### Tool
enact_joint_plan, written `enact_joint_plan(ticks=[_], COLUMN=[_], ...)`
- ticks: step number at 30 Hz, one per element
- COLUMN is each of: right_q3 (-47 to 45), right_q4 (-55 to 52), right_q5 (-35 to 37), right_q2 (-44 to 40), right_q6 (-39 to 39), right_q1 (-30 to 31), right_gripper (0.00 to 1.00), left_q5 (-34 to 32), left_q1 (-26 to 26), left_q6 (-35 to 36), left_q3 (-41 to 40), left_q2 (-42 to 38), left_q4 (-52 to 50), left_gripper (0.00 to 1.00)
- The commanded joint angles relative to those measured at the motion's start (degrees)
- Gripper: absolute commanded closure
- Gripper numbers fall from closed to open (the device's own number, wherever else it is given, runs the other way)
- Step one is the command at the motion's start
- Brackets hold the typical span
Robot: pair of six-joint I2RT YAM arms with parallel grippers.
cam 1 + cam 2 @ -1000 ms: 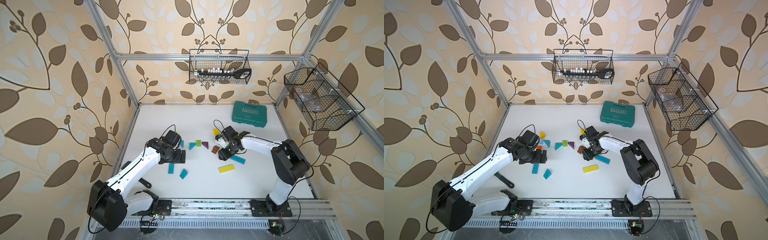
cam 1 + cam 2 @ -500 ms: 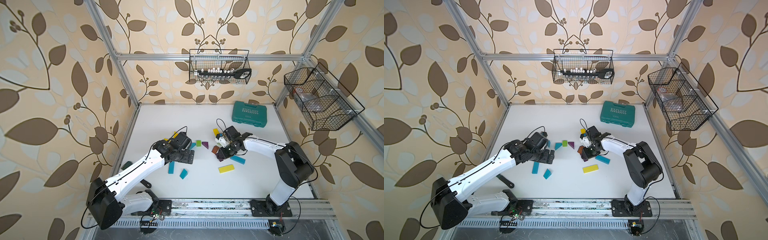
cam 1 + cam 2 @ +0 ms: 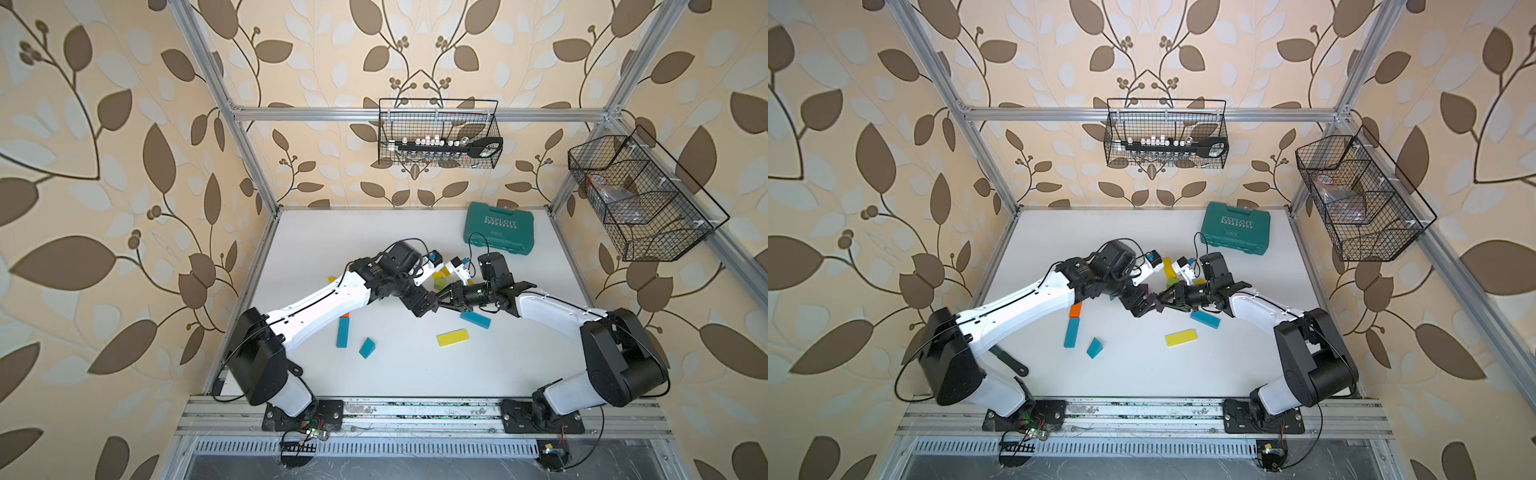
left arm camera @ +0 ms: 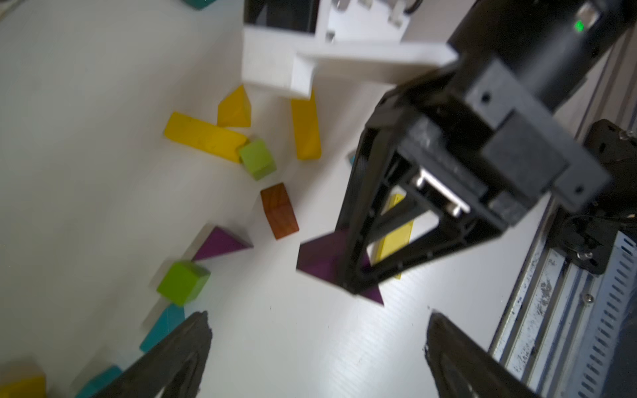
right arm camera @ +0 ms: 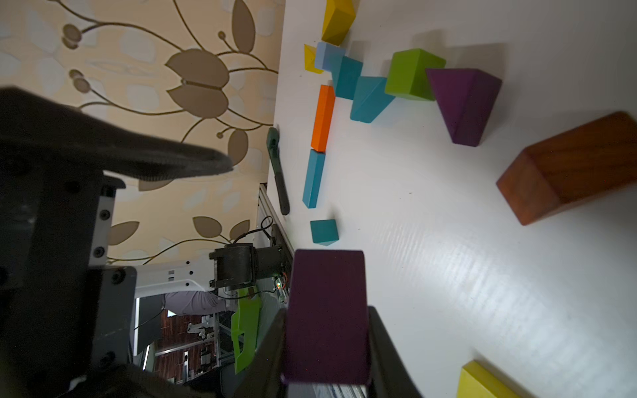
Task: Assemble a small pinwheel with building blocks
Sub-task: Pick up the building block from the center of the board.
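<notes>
- Right gripper point(image 5: 327, 348) is clamped hard on a purple wedge point(image 5: 327, 303), one finger flat against each side, and the wedge pokes out past my tips.
- That wedge is clear of the desk point(image 5: 448, 258).
- Left gripper point(image 4: 317, 344) is spread wide, with nothing between its fingers point(image 4: 179, 355). Its nose points straight at the right gripper, and the held wedge sits just ahead of its tips, not touching.
- Ahead of my right gripper the brown block point(image 5: 568, 172) is nearest. Past it is the other purple wedge point(image 5: 463, 103), with a green cube point(image 5: 412, 74) just beside it.
- Farther ahead, an orange bar point(image 5: 323, 117) lies end to end with a teal bar point(image 5: 313, 179), and the two touch. A small teal wedge point(image 5: 324, 231) lies alone near that bar's free end.
- Beside my right gripper's wrist, toward my base, is a second teal bar point(image 3: 475, 320). A yellow bar point(image 3: 452, 337) lies near it but apart.
- On the opposite side of the right gripper, a second green cube point(image 4: 258, 159) touches the end of a long yellow bar point(image 4: 203, 136).
- The teal case point(image 3: 498, 228) is well behind my right gripper, by the back wall.
</notes>
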Motion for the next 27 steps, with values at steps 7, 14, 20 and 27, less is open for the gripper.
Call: enact_joint_plan(ticks=[7,14,20,27], right_q3=[-2.05,-0.65,0.24,0.78], right_q4=[8.39,6.61,5.24,5.93], right_q5=[-7.62,-8.15,-8.36,-10.85], right_q2=[-2.54,-1.45,-0.79,0.73], right_q6=[7.18,6.15,5.8,9.65], right_q1=[-3.75,-4.38,-4.34,-4.38], right_gripper=[1.0,1.0,1.0,1.0], left_q5=[10.34,13.97,13.27,11.73], left_q1=[0.11,1.65,1.78,1.79], left_q6=[11.16,13.25,15.07,17.76], left_q3=[7.94,6.05,7.73,10.05], left_q2=[7.38,4.24,6.3,8.26], left_q4=[-5.71,-6.64,-8.39,-9.89], left_gripper=[0.1,0.13,0.15,0.18])
